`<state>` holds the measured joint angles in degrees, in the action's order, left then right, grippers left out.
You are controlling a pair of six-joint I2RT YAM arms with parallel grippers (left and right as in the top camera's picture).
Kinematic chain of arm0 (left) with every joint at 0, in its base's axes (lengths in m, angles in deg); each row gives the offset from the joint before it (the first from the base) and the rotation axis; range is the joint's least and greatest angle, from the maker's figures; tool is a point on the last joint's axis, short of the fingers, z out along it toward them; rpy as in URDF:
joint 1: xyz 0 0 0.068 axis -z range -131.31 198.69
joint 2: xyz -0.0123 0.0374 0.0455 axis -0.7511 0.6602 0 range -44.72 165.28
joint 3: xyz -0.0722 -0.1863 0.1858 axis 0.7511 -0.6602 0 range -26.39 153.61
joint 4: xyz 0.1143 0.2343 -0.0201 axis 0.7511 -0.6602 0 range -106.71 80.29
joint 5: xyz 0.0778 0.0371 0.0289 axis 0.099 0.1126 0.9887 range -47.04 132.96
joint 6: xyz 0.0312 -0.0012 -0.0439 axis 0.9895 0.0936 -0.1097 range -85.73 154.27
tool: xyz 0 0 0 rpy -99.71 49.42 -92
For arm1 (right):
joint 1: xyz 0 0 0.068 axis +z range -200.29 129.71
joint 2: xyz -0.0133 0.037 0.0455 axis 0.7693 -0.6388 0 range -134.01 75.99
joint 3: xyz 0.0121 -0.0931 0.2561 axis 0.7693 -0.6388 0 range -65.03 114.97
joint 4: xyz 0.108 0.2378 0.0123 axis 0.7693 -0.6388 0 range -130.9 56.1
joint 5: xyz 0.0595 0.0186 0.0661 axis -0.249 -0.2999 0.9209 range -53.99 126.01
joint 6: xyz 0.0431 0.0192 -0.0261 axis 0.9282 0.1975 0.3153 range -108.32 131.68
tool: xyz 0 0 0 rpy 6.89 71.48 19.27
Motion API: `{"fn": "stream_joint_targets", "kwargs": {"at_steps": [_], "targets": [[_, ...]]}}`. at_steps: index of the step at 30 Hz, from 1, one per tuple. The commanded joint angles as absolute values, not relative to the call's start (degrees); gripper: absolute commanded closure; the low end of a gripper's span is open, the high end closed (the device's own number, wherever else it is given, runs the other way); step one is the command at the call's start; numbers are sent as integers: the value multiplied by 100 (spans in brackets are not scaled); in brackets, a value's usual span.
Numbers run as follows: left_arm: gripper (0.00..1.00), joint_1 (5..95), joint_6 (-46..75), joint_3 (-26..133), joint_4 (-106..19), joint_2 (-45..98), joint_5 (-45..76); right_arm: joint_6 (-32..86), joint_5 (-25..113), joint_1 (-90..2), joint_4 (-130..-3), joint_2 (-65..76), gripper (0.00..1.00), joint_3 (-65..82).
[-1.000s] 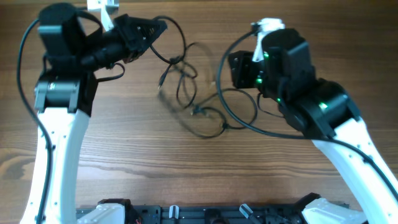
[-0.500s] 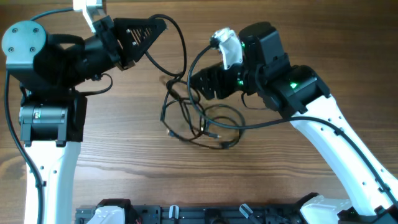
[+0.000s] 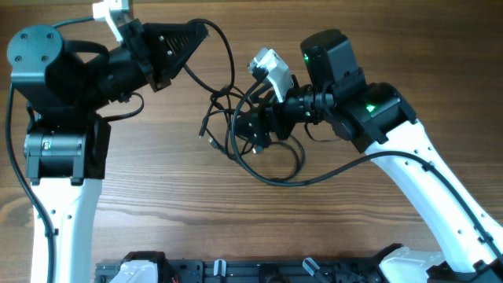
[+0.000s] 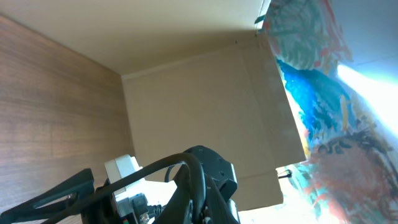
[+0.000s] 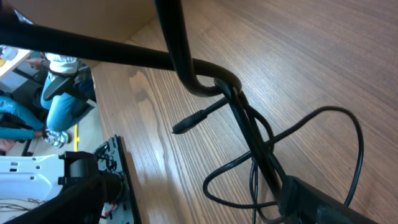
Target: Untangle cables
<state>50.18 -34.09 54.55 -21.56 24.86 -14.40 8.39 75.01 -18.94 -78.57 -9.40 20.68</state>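
Right, the cables (image 3: 222, 101) are hanging in a knot above the counter (image 3: 157, 204), between the two arms, with one cord arcing out of it to the left pincer (image 3: 192, 33). That pincer is clamping shut and looks to be pinching that cord at its tip, arm folded back and pointing toward the right arm. The right pincer (image 3: 253, 130) is reaching into the knot, wrist bent and aiming left. Its jaws are wide open, though only one finger (image 5: 311, 199) is showing in the wrist view, lying alongside crossed strands. A free plug end (image 5: 186, 124) is poking out beside the crossing. My read: it's going for a single strand. To do that well, I'm suggesting taking one cord only, near that crossing, then pulling slowly away from the left arm's anchor, checking that loops are opening rather than cinching.
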Motion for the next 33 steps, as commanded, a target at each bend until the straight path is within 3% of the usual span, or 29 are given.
{"fn": "stream_joint_targets", "kwargs": {"at_steps": [1,8,12,14,15,16,19,20,24,28,33], "targets": [[96,5045,-3870,5527,-2128,2460,-1427,557,7355,-1874,-7865,-988,9,2073],[96,5045,-3975,5527,-2128,2460,-1554,471,6964,-1874,-7802,-1115,6,2073],[96,5045,-4115,5527,-2130,2460,-1598,430,6968,-1874,-7811,-1320,9,2073],[96,5045,-4292,5527,-2126,2460,-1637,432,7106,-1874,-7802,-1460,15,2073],[96,5042,-4287,5527,-2126,2460,-1633,432,7165,-1874,-7793,-1480,20,2073],[96,5042,-4287,5527,-2130,2462,-1635,439,7163,-1874,-7758,-1506,40,2073],[96,5042,-4268,5527,-2130,2466,-1635,697,7161,-1874,-7601,-1508,85,2073],[96,5042,-4265,5527,-2130,2466,-1635,852,7161,-1877,-7542,-1508,96,2073],[96,5023,-3695,5527,-2220,2471,-1340,1768,7158,-1877,-7420,-1425,96,2079],[96,4863,-3026,5527,-3662,2473,157,2135,7038,-1888,-7511,-994,96,2079],[96,4343,-3120,5527,-5889,2497,3193,3306,4105,-1888,-8689,-267,96,2079]]}}
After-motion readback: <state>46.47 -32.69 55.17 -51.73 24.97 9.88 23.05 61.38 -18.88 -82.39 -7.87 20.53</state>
